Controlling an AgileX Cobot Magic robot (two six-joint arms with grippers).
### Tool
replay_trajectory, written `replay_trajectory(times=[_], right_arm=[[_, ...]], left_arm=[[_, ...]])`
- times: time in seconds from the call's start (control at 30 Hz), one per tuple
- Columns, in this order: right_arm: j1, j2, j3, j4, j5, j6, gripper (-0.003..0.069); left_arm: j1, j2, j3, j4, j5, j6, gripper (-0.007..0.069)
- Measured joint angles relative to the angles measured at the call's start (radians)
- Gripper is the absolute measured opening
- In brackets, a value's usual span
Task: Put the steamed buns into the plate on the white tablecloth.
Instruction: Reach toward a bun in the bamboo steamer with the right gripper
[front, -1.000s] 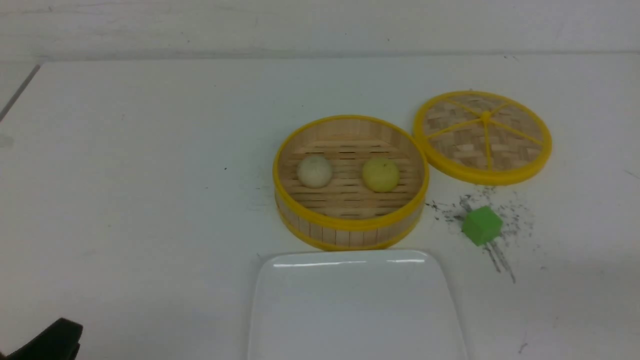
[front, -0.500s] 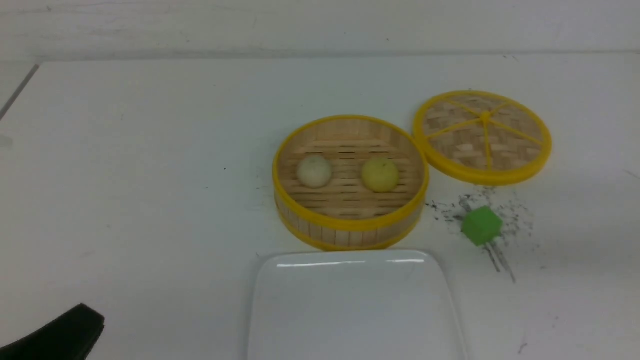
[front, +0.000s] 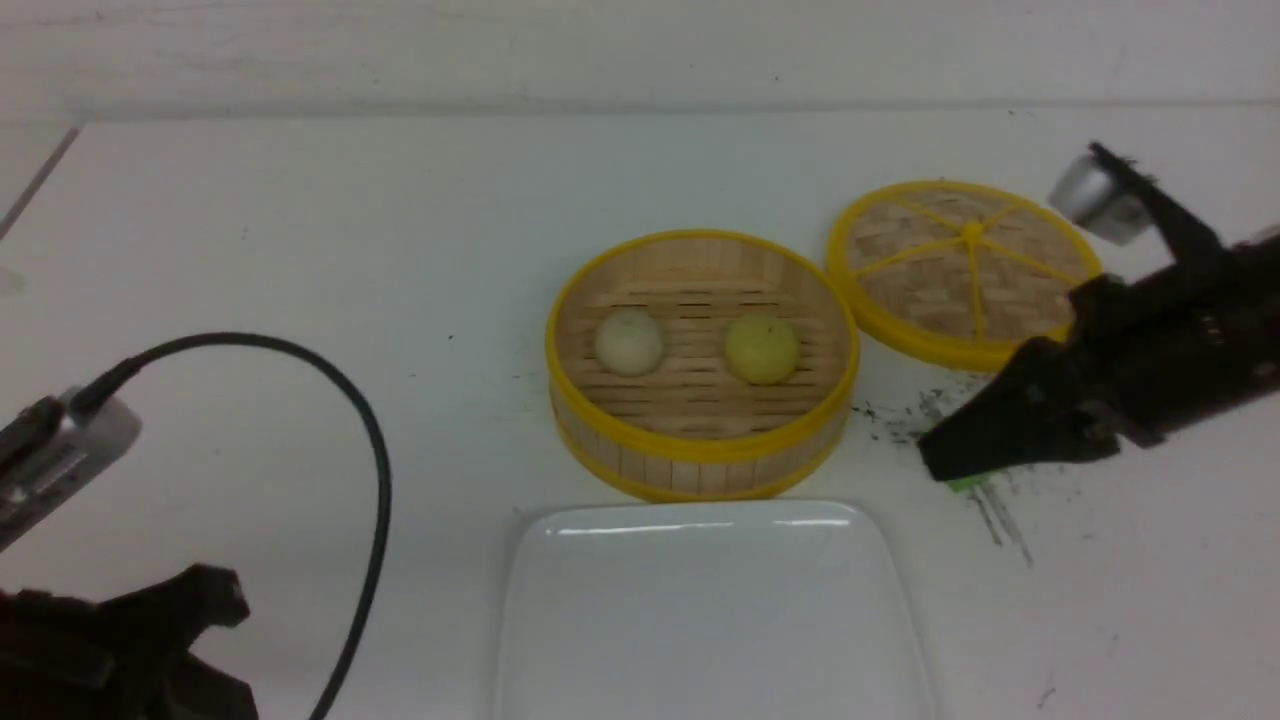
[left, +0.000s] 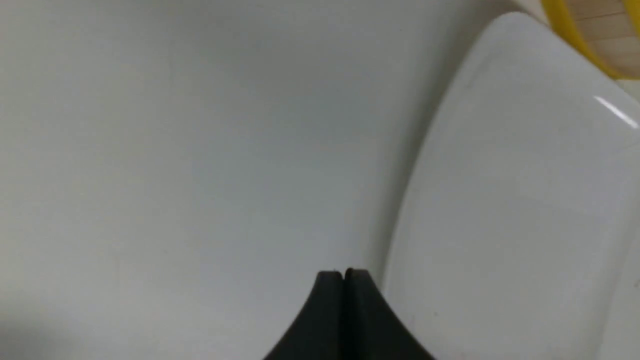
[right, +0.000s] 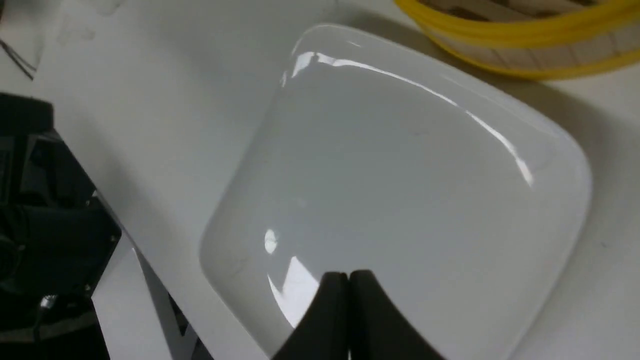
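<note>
Two steamed buns lie in the round bamboo steamer (front: 700, 455): a cream bun (front: 628, 342) on the left and a pale yellow bun (front: 762, 349) on the right. The glossy white plate (front: 705, 610) sits bare on the white tablecloth (front: 300, 230), just in front of the steamer. My right gripper (front: 935, 462) is shut and empty, high over the cloth to the right of the steamer. In the right wrist view its tips (right: 348, 274) hang over the plate (right: 400, 175). My left gripper (left: 344, 272) is shut and empty beside the plate's left edge (left: 500, 200).
The yellow-rimmed woven lid (front: 950, 265) lies at the back right. A green cube (front: 966, 485) is almost wholly hidden under my right gripper, among dark scribbles. My left arm (front: 120, 640) and its black cable (front: 375, 450) fill the lower left corner.
My right arm has come into view from the right and now covers the green cube. My left arm has moved further in at the lower left, and its gripper has shut.
</note>
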Motion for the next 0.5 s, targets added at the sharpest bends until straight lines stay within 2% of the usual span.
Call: replay_trajectory(times=[0.1,0.27,0.33,0.37,0.47,0.5], right_arm=[[0.088,0.093,-0.107,-0.086,-0.054,0.086,0.0020],[0.157,0.228,-0.279,-0.312,-0.146,0.278,0.0057],[0.177,0.301,-0.364,-0.425,-0.169,0.362,0.0101],[0.178,0.307,-0.364,-0.434,-0.170,0.369,0.0106],[0.196,0.416,-0.493,-0.543,-0.199,0.451,0.0229],[0.197,0.421,-0.499,-0.546,-0.201,0.454,0.0237]], left_arm=[[0.000,0.094,-0.030,-0.002,0.015,0.007,0.0011],[0.000,0.156,-0.036,-0.002,0.015,0.011,0.0031],[0.000,0.164,-0.037,-0.001,-0.005,0.011,0.0048],[0.000,0.164,-0.037,-0.001,-0.007,0.012,0.0050],[0.000,0.164,-0.038,0.000,-0.036,0.014,0.0090],[0.000,0.164,-0.038,0.000,-0.036,0.014,0.0093]])
